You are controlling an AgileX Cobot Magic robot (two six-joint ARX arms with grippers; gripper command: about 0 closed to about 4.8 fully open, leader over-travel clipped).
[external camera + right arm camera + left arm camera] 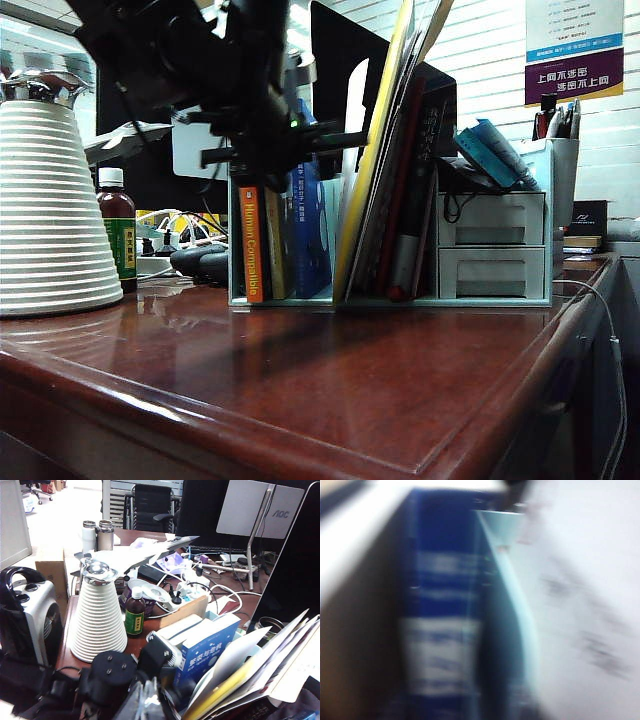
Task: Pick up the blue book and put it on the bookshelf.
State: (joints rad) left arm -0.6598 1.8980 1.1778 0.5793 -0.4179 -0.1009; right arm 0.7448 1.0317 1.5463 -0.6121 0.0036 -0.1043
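Left gripper (262, 130) hovers over the bookshelf (495, 215); it is about half open. Blue book (308, 235) stands slotted beside the orange-spined book (251, 243). Right gripper is unseen, closed. I'd withdraw straight upward, avoiding snagging neighbouring spines.

The bright blue paperback book (310, 235) stands upright in the pale blue-grey plastic bookshelf (495, 215), between the shelf's other books, its spine facing out.

Black arm (200, 60) — green indicator light
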